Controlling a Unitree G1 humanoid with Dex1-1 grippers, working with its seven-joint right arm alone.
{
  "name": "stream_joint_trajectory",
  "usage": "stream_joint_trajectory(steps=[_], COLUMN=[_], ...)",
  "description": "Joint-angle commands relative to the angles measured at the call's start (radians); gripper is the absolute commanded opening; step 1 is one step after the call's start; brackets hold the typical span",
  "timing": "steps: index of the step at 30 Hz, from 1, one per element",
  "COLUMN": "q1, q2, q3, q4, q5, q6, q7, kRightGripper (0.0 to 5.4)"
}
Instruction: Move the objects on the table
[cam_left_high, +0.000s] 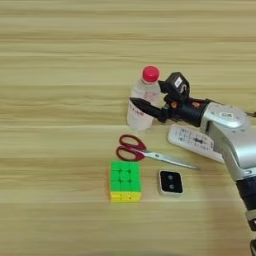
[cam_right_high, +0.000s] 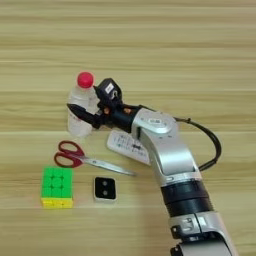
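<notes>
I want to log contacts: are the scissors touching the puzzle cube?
Too close to tell. The left eye view shows no clear strip of bare wood between the scissors handles and the puzzle cube.

The silver right forearm (cam_right_high: 167, 150) reaches far-left from the near right, its gripper (cam_left_high: 145, 102) fingers parted.

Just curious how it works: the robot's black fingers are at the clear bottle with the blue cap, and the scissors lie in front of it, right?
Nearly. The bottle has a red cap, not blue, as both eye views show. The gripper is at it, scissors in front.
</notes>
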Motion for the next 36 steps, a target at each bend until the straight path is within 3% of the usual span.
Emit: stream_joint_trajectory(steps=[1, 7, 14, 26, 36], q1=[-0.053, -0.056, -0.065, -0.071, -0.069], q2=[-0.023, -0.018, 0.005, 0.037, 0.073], q3=[-0.002, -0.009, -0.050, -0.097, -0.135], q4=[-0.014, -0.014, -0.050, -0.077, -0.140], q5=[-0.019, -0.017, 0.029, 0.096, 0.164], q6=[-0.014, -0.020, -0.058, -0.147, -0.364], q7=[-0.023, -0.022, -0.026, -0.018, 0.009], kRightGripper=[4.10, 4.66, 5.37, 5.37, 5.37])
